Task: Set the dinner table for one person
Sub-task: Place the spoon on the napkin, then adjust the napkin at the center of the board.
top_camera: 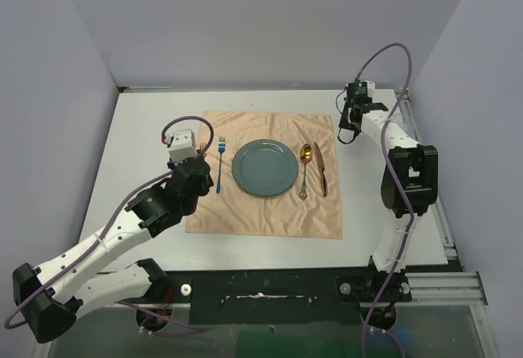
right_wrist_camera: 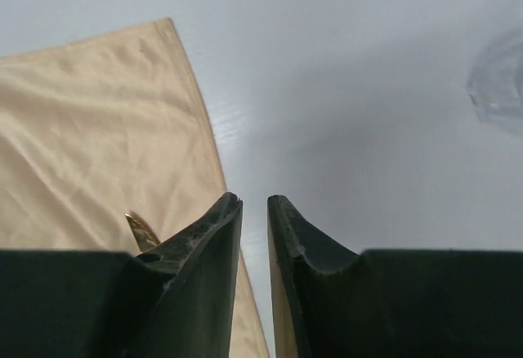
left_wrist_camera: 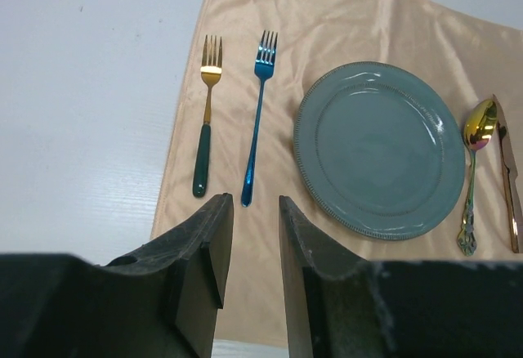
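On the white dinner table [top_camera: 147, 129] lies a peach cloth [top_camera: 265, 211] with a teal plate [top_camera: 265, 167] in its middle. Left of the plate lie a blue fork [left_wrist_camera: 255, 121] and a gold fork with a green handle [left_wrist_camera: 204, 121]. To the plate's right are a gold spoon [top_camera: 305, 162] and a knife [top_camera: 320, 170]. My left gripper [left_wrist_camera: 253, 203] hovers over the cloth's left side near the fork handles, open and holding nothing. My right gripper [right_wrist_camera: 255, 200] hangs over the cloth's far right corner [right_wrist_camera: 167, 27], jaws a little apart with nothing between them.
A blurry translucent object [right_wrist_camera: 498, 80] shows at the right edge of the right wrist view. White walls close the table on three sides. An aluminium rail [top_camera: 445, 235] runs along the right edge, beside the right arm's base.
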`<state>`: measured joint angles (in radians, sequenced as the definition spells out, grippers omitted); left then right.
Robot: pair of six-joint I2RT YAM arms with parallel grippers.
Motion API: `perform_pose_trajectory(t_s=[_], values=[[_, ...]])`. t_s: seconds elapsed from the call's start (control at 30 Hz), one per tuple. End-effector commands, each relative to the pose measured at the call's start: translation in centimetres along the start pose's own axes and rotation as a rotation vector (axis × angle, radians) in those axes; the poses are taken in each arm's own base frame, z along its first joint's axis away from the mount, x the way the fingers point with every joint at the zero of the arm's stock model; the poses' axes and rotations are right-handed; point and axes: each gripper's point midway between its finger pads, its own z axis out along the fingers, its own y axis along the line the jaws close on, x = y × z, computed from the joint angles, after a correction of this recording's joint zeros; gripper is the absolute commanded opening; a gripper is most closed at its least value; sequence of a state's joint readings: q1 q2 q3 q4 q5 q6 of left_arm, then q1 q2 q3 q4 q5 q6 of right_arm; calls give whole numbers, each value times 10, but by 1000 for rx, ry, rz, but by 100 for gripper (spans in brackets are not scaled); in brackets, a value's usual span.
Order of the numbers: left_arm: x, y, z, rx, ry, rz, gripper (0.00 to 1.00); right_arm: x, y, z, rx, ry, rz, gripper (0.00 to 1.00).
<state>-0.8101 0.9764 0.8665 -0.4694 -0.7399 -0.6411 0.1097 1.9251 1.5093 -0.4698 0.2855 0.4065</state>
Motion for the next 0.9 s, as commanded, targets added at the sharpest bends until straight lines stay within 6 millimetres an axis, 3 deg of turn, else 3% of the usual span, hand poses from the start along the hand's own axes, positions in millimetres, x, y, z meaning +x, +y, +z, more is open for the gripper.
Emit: perform_pose_trajectory(t_s=[0.0,0.2,0.57,0.87], values=[[-20,-5,-11,33,-41,-80,27,-21,27,27,-145,-4,1,22],[-24,5,-20,20,-49,-95,27,-17,41,61,-217,48,44,21],[-23,12,-25,13,-44,-113,27,-41,62,64,-324,10,95,24],[-25,12,-30,32,-38,-128,27,-39,78,85,-365,35,67,27]])
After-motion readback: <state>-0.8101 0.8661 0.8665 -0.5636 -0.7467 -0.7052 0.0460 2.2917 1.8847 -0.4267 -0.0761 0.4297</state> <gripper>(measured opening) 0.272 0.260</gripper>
